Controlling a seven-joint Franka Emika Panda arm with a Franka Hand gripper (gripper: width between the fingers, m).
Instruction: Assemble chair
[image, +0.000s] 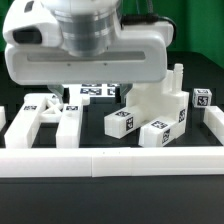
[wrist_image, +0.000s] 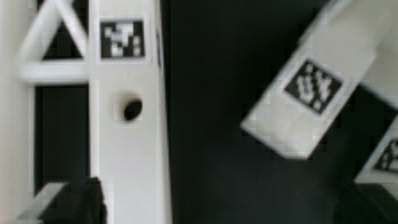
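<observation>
- The gripper (image: 88, 78) hangs low over the table (wrist_image: 210, 170). Its broad white body hides the middle of the parts in the exterior view.
- Two dark fingertips show in the wrist view, one just beside a long bar of the X-braced frame (wrist_image: 128, 150). The other finger is at the lower right, and the jaws stand well open. Nothing can be seen clamped.
- The chair is in loose pieces. The frame lies flat under the wrist — a tag (wrist_image: 121, 38) and a round hole (wrist_image: 128, 107) on its bar, slanted braces (wrist_image: 63, 30) running off one side.
- A short square post (wrist_image: 311, 85) with its own tag lies tilted near the frame but apart from it, with dark table between.
- In the exterior view a cluster of blocky pieces (image: 150, 120) sits toward that view's right, with one upright post (image: 176, 80) standing among them. Flat pieces (image: 50, 118) lie toward its left. The long low white rail (image: 110, 160) runs across the front.
- Handling, as a judgement: this is hard, glossy plastic — stiff, light, probably slippery, and unlikely to be fragile.
- The frame's straight bar looks the best hold, taken across its narrow width and clear of the hole. The thin braces would likely twist in a grip.
- The short post should be taken across two flat faces near its middle, so it does not swing.
</observation>
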